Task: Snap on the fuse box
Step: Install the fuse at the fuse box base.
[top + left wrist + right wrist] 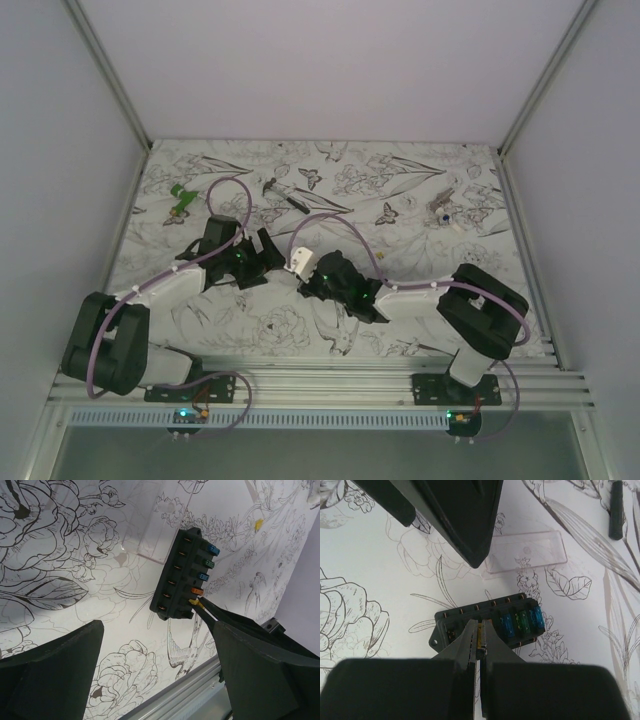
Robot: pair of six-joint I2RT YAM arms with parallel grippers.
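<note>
We see the right tool (pixel 479 632) pinched all but closed on a thin yellow fuse (pixel 479 639). Its fingertips are down on the fuse box (pixel 451 622) at the last slot but one in the row; whether the fuse is seated we cannot tell. The left tool (pixel 160 630) stands wide, with nothing between its fingers (pixel 60 670). It hangs over the table (pixel 400 190) just beside the box, apart from it. The fuse box lies flat near the middle of the table, a little toward the near edge, between the two tools, slots upward. Next to the yellow fuse sits an orange fuse (pixel 196 590), and further along the row a green fuse (pixel 209 564) sits between two blue fuses (pixel 212 550). A clear cover (pixel 530 555) lies flat on the table just beside the box, on the side away from the right tool, with a small gap between them. Any marking on the fuses is too small for us to read.
</note>
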